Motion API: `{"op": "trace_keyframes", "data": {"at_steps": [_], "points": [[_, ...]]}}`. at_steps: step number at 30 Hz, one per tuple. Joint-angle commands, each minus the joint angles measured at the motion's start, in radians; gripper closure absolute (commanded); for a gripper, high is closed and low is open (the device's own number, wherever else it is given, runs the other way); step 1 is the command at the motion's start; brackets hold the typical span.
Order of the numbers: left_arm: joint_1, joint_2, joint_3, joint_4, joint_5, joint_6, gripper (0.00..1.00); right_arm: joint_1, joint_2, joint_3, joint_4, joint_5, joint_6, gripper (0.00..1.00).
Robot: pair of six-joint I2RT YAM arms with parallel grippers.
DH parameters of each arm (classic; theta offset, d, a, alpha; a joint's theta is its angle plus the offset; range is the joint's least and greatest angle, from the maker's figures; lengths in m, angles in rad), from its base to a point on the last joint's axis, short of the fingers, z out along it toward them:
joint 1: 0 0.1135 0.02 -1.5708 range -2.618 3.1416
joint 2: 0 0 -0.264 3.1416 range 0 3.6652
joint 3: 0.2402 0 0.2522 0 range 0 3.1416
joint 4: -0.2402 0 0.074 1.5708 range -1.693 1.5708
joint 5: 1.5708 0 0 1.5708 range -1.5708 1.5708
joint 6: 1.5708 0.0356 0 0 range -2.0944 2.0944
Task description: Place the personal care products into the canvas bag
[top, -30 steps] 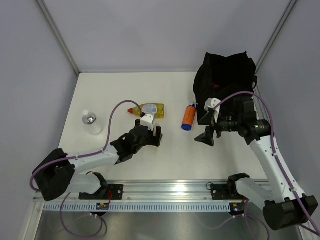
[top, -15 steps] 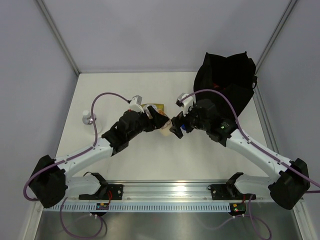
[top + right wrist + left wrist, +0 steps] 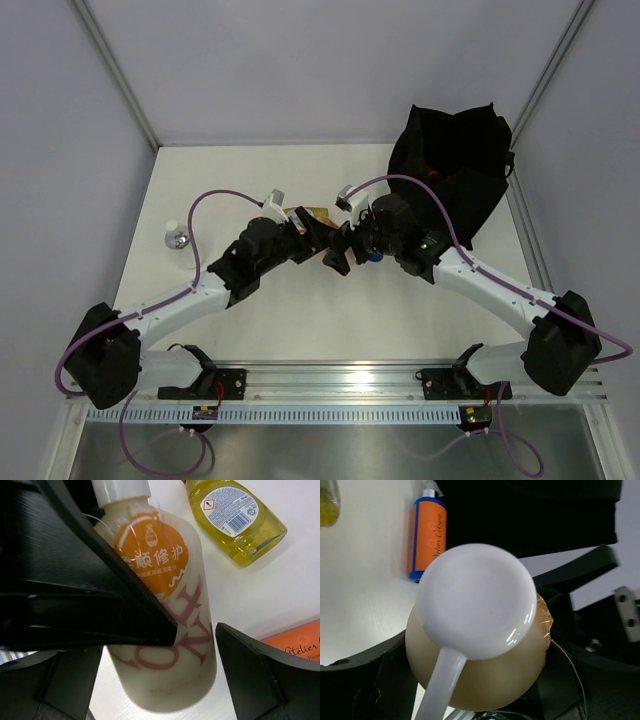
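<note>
My left gripper (image 3: pixel 322 240) is shut on a cream bottle (image 3: pixel 480 680) with a white pump head (image 3: pixel 475 600), held above mid-table. The same cream bottle (image 3: pixel 165 645), with an orange label and pink lettering, stands between the wide-open fingers of my right gripper (image 3: pixel 342 252), which do not press on it. A yellow bottle (image 3: pixel 235 515) with a red cap lies on the table behind the grippers. An orange bottle (image 3: pixel 427 537) with a blue base lies beside the black canvas bag (image 3: pixel 450 170) at the back right.
A small clear bottle (image 3: pixel 178 240) with a silvery cap stands at the table's left. Grey walls close in the white table (image 3: pixel 250 330) on three sides. Both arms cross the middle, their cables looping above.
Both arms have swung towards the middle. The left carried the cream bottle up and right; the right came away from the bag and now straddles the bottle.
</note>
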State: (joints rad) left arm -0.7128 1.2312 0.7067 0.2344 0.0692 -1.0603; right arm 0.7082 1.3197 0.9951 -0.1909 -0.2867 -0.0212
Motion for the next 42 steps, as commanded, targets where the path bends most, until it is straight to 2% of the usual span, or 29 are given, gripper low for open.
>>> {"op": "trace_keyframes", "data": {"at_steps": [1,5,9,10,12,13,14,16,17,19,24,26,27,28,29,30,31,33,34,35,36,37,38,39,40,41,42], "points": [[0.009,-0.030,0.042,0.308,0.072,-0.107,1.00,0.011,0.030,0.020,0.050,0.000,-0.002,0.01],[0.010,-0.027,0.028,0.352,0.089,-0.141,1.00,0.011,0.033,0.023,0.057,-0.022,-0.039,0.04],[0.013,-0.024,0.011,0.364,0.095,-0.156,1.00,0.011,-0.003,0.020,0.053,-0.068,-0.077,0.22],[0.016,-0.021,0.008,0.364,0.098,-0.158,1.00,0.011,-0.013,0.017,0.053,-0.077,-0.083,0.35],[0.019,-0.018,0.005,0.362,0.104,-0.159,0.98,0.010,-0.043,0.017,0.036,-0.114,-0.123,0.56],[0.021,-0.013,0.005,0.359,0.107,-0.161,0.73,0.010,-0.053,0.020,0.028,-0.124,-0.132,0.65],[0.024,-0.012,0.004,0.353,0.119,-0.164,0.58,0.008,-0.057,0.025,-0.004,-0.158,-0.169,0.82],[0.029,-0.007,0.008,0.356,0.133,-0.164,0.43,-0.004,-0.062,0.040,-0.037,-0.187,-0.200,0.95],[0.032,-0.009,0.011,0.344,0.138,-0.164,0.27,-0.013,-0.062,0.048,-0.074,-0.245,-0.232,1.00],[0.033,-0.018,0.023,0.321,0.144,-0.139,0.19,-0.058,-0.059,0.060,-0.094,-0.296,-0.240,1.00],[0.035,-0.036,0.040,0.278,0.162,-0.113,0.15,-0.105,-0.065,0.074,-0.105,-0.382,-0.237,1.00],[0.035,-0.032,0.030,0.292,0.185,-0.116,0.18,-0.104,-0.060,0.086,-0.116,-0.384,-0.240,1.00],[0.035,-0.029,0.022,0.305,0.198,-0.127,0.26,-0.102,-0.054,0.091,-0.120,-0.381,-0.243,1.00],[0.035,-0.026,0.014,0.337,0.208,-0.136,0.30,-0.104,-0.048,0.102,-0.133,-0.376,-0.252,0.98],[0.035,-0.018,0.007,0.361,0.228,-0.144,0.35,-0.104,-0.036,0.111,-0.142,-0.368,-0.256,0.91],[0.035,-0.012,-0.007,0.382,0.239,-0.154,0.53,-0.104,-0.030,0.117,-0.147,-0.364,-0.256,0.84],[0.036,-0.007,-0.010,0.407,0.248,-0.158,0.63,-0.104,-0.024,0.129,-0.156,-0.359,-0.263,0.83],[0.036,0.002,-0.013,0.417,0.268,-0.161,0.76,-0.104,-0.013,0.132,-0.151,-0.358,-0.260,0.85],[0.038,0.004,-0.012,0.414,0.271,-0.159,0.80,-0.105,-0.010,0.135,-0.156,-0.356,-0.264,0.97],[0.041,0.001,-0.012,0.411,0.274,-0.150,0.82,-0.104,-0.004,0.137,-0.157,-0.353,-0.269,1.00],[0.042,-0.004,-0.012,0.407,0.273,-0.142,0.88,-0.105,-0.002,0.137,-0.162,-0.344,-0.272,0.97],[0.047,-0.007,-0.007,0.384,0.273,-0.135,1.00,-0.105,0.001,0.143,-0.173,-0.313,-0.276,0.88],[0.047,-0.012,-0.006,0.373,0.265,-0.127,1.00,-0.105,0.009,0.146,-0.179,-0.298,-0.279,0.46],[0.049,-0.022,-0.004,0.364,0.262,-0.104,1.00,-0.105,0.009,0.148,-0.186,-0.290,-0.287,0.28],[0.049,-0.024,0.005,0.344,0.262,-0.095,1.00,-0.105,0.004,0.139,-0.174,-0.276,-0.293,0.17],[0.050,-0.024,0.011,0.335,0.271,-0.087,1.00,-0.105,-0.007,0.132,-0.165,-0.272,-0.292,0.01],[0.050,-0.024,0.016,0.329,0.276,-0.078,1.00,-0.107,-0.010,0.129,-0.162,-0.270,-0.298,0.00]]}}
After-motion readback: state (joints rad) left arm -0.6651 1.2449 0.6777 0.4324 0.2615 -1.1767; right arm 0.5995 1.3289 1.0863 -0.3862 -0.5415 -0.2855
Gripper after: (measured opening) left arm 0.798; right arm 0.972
